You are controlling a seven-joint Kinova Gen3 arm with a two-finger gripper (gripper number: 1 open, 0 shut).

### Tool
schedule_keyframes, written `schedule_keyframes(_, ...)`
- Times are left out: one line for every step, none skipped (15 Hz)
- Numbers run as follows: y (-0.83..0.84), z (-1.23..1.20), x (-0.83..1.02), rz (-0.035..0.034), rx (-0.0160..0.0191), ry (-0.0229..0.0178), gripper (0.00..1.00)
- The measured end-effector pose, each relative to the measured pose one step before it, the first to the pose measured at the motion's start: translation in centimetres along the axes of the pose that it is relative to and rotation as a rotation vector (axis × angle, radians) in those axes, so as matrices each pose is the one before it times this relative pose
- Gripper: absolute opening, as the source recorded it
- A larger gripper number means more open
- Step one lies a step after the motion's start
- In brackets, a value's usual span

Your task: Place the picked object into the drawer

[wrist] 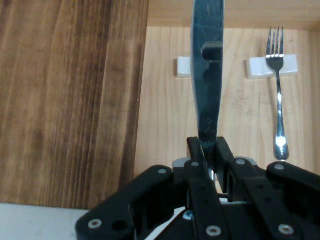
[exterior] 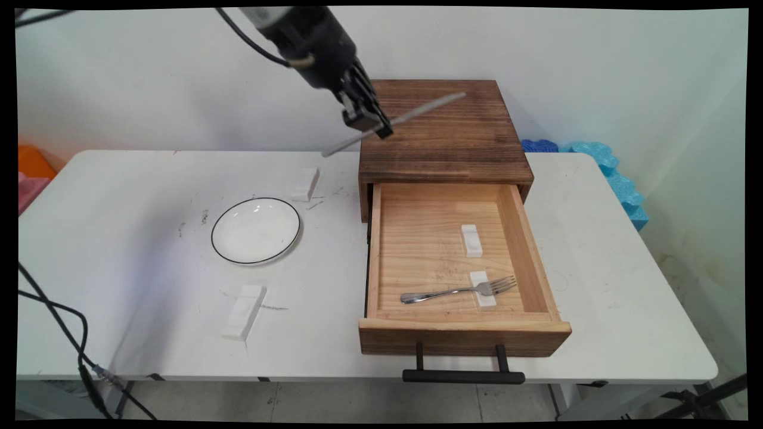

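Hand [exterior: 374, 122] clamped on a table knife [exterior: 393, 122], gripped near mid-length, raised above the dark top of the wooden drawer box [exterior: 444, 128], well clear of the counter [exterior: 149, 298]. In the hand view, blade [wrist: 207, 75] running out toward 12 o'clock, over the open drawer [exterior: 453, 256]. Best kept level and lined up with the free white rest [exterior: 471, 240] before any lowering, judging by its slant. Fork [exterior: 459, 291] lying at 5 o'clock in the drawer, tines on a second rest [exterior: 484, 293]. Plate [exterior: 256, 230] between 7 and 8 o'clock, two white blocks [exterior: 243, 311] near it. Dark top of the drawer box the nearest obstacle.
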Motion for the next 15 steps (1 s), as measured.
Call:
schedule_keyframes(0.145,0.940,0.420,0.00795,-0.00052,-0.01098,0.00)
schedule_keyframes(0.147,1.124,0.525,0.00799,-0.00159,-0.01184,0.00)
schedule_keyframes(0.126,1.084,0.515,0.00736,-0.00165,-0.01109,0.00)
schedule_keyframes(0.078,0.909,0.443,0.00664,-0.00098,-0.00892,0.00)
schedule_keyframes(0.063,1.072,0.499,0.00631,-0.00183,-0.00986,0.00)
schedule_keyframes(0.057,1.071,0.471,0.00624,-0.00222,-0.01003,0.00)
schedule_keyframes(0.022,0.873,0.387,0.00535,-0.00163,-0.00776,0.00)
schedule_keyframes(0.005,0.569,0.246,0.00320,-0.00147,-0.00497,0.00)
schedule_keyframes(0.030,0.828,0.348,0.00440,-0.00251,-0.00773,0.00)
schedule_keyframes(0.024,0.890,0.361,0.00423,-0.00280,-0.00837,0.00)
schedule_keyframes(0.038,0.885,0.341,0.00426,-0.00361,-0.00860,0.00)
schedule_keyframes(0.037,0.764,0.338,0.00393,-0.00359,-0.00649,0.00)
schedule_keyframes(0.054,0.880,0.393,0.00389,-0.00506,-0.00748,0.00)
schedule_keyframes(0.028,0.822,0.346,0.00263,-0.00416,-0.00720,0.00)
schedule_keyframes(0.016,0.690,0.283,0.00204,-0.00373,-0.00615,0.00)
